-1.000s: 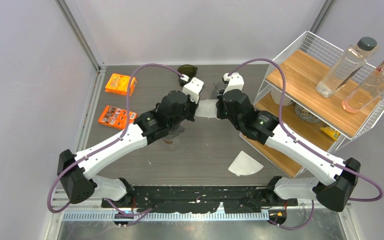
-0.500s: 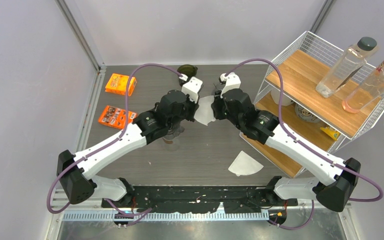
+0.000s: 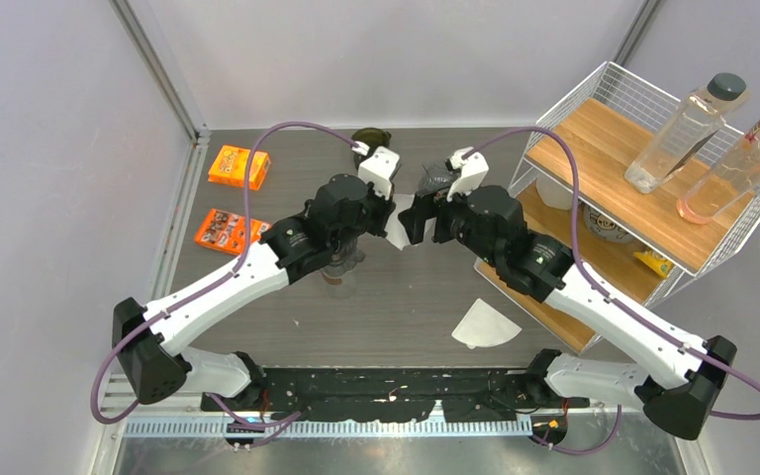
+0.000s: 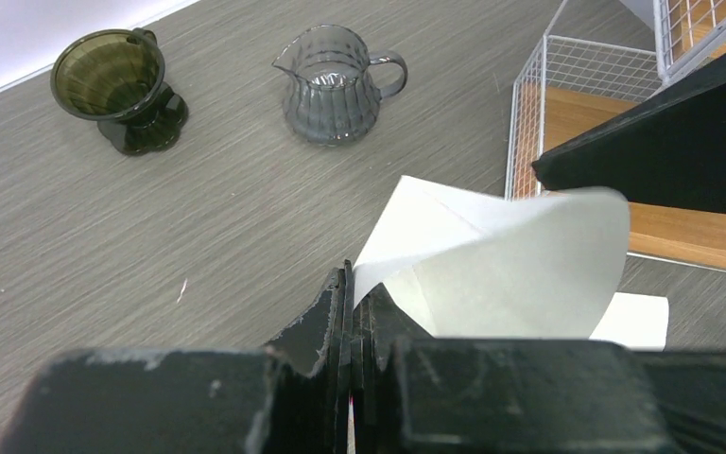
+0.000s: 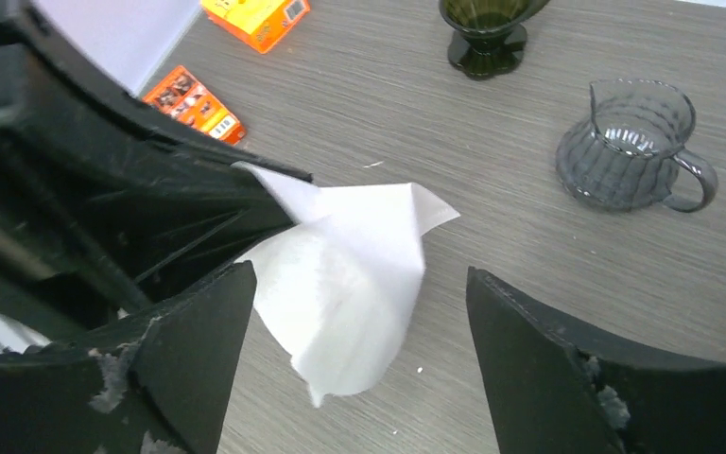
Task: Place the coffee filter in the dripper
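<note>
In the top view both arms rise from the lower corners toward the upper middle, the left arm (image 3: 228, 287) and the right arm (image 3: 604, 302) bent, their wrists almost meeting. The left gripper (image 4: 351, 288) is pinched on an edge of the coffee filter (image 4: 510, 265) — the right gripper (image 5: 359, 279) faces it, fingers spread wide.

Glass server (image 4: 340, 85), orange box (image 3: 238, 166), wire shelf (image 3: 594, 139)

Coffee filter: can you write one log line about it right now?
left gripper: shut on coffee filter | right gripper: open, straddling it | dripper: empty | step: filter not yet placed
</note>
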Robot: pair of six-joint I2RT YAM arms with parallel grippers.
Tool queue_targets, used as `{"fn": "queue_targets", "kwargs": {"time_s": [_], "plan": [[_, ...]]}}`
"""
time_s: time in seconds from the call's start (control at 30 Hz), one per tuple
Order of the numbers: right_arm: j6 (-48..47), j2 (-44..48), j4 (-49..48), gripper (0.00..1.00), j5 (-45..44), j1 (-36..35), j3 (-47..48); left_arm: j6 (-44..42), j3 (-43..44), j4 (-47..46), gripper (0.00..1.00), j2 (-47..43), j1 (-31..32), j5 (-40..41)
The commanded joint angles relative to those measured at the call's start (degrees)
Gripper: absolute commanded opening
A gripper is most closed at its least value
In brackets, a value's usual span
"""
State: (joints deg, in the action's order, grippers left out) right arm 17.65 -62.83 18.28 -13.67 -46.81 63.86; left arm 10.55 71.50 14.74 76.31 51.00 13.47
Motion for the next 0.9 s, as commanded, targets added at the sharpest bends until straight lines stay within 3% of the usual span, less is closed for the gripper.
{"fn": "queue_targets", "kwargs": {"time_s": [0.0, 0.17, 0.4, 0.5, 0.63, 0.87], "plan": [[-0.62, 4.73, -6.74, 0.95, 4.39, -0.02, -2.7, 0.76, 2.98, 0.2, 0.0, -0.47, -0.03, 1.38], [1.35, 10.56, -8.66, 0.99, 6.91, 0.05, -8.33, -0.97, 4.26, 2.8, 0.0, -1.13, -0.07, 6.13], [-0.57, 19.29, -14.29, 0.96, 17.05, 0.04, -20.12, 0.06, 7.74, 8.75, 0.0, -2.53, -1.89, 10.24], [-1.29, 21.48, -15.38, 0.96, 16.34, 0.05, -22.82, 3.06, 8.73, 12.66, 0.0, -4.18, -3.84, 10.28], [-1.47, 19.83, -15.5, 0.96, 10.45, 0.03, -25.98, 7.57, 8.36, 19.08, 0.0, -8.5, -7.66, 8.06], [-4.07, 12.31, -14.76, 0.95, 8.76, 0.01, -26.94, 13.52, 2.08, 26.26, 0.0, -19.92, -12.17, 0.48]]}}
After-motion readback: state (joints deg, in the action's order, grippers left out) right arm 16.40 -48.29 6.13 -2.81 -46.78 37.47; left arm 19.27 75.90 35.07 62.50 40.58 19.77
